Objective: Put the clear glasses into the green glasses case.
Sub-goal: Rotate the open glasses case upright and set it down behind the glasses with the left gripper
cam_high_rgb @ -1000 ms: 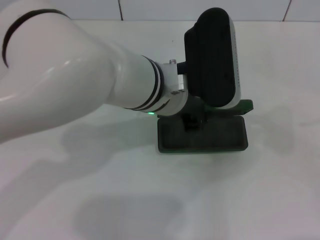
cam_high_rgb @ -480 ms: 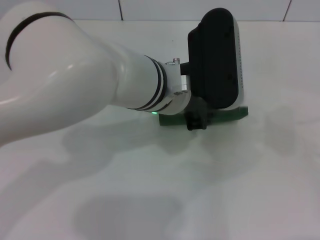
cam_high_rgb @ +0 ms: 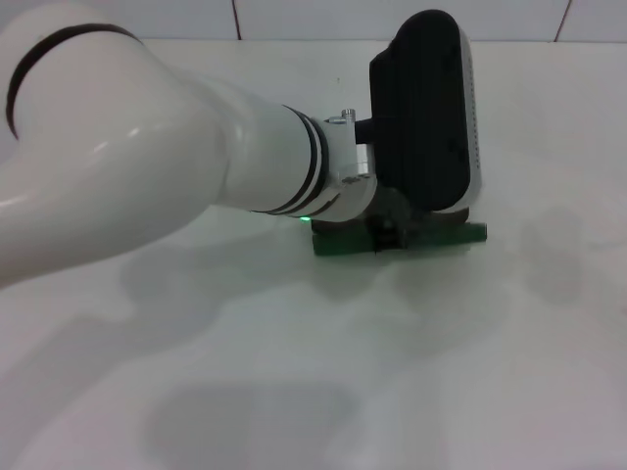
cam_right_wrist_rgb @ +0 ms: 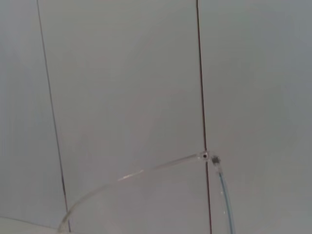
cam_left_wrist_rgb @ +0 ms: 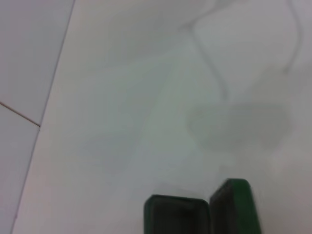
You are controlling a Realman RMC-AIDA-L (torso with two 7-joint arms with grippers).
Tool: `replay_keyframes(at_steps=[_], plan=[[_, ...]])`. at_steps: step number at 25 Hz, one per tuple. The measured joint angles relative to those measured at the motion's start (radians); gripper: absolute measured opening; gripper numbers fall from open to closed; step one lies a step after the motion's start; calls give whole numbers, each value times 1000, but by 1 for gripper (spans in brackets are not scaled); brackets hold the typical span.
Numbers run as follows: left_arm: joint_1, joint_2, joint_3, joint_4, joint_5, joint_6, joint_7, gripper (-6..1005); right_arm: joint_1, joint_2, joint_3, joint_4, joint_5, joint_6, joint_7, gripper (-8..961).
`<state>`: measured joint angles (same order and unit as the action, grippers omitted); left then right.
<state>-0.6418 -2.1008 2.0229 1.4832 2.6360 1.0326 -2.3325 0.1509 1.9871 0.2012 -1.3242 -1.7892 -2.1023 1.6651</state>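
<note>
The green glasses case (cam_high_rgb: 441, 239) lies on the white table right of centre, showing as a low green strip. My left gripper (cam_high_rgb: 387, 233) reaches down onto its near-left part, part open at the case under the black wrist housing. In the left wrist view the case (cam_left_wrist_rgb: 236, 204) shows a green half standing beside a dark half. The clear glasses (cam_right_wrist_rgb: 208, 158) appear only in the right wrist view, raised before a tiled wall, with one thin temple arm and a lens edge in sight. My right gripper holds them, its fingers outside the picture.
My bulky white left arm (cam_high_rgb: 147, 166) crosses the left half of the head view and hides the table behind it. White tabletop (cam_high_rgb: 294, 372) spreads in front of the case. A tiled wall (cam_high_rgb: 294, 15) runs along the back.
The dark half of the case that lay flat toward me has swung up and over with my left gripper. The case now shows as a thin green strip.
</note>
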Motion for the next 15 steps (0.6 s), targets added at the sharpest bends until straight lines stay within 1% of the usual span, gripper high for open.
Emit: replay_keyframes(at_steps=[2, 9, 15], plan=[[6, -1, 0, -1, 0, -12, -1, 393, -2, 0, 1, 0, -1, -2, -2, 73], [62, -1, 4, -12, 1, -78, -2, 390, 2, -2, -5, 25, -10, -3, -3, 73], [74, 0, 42, -57, 5, -131, -2, 387, 4, -2, -6, 26, -19, -4, -4, 73]])
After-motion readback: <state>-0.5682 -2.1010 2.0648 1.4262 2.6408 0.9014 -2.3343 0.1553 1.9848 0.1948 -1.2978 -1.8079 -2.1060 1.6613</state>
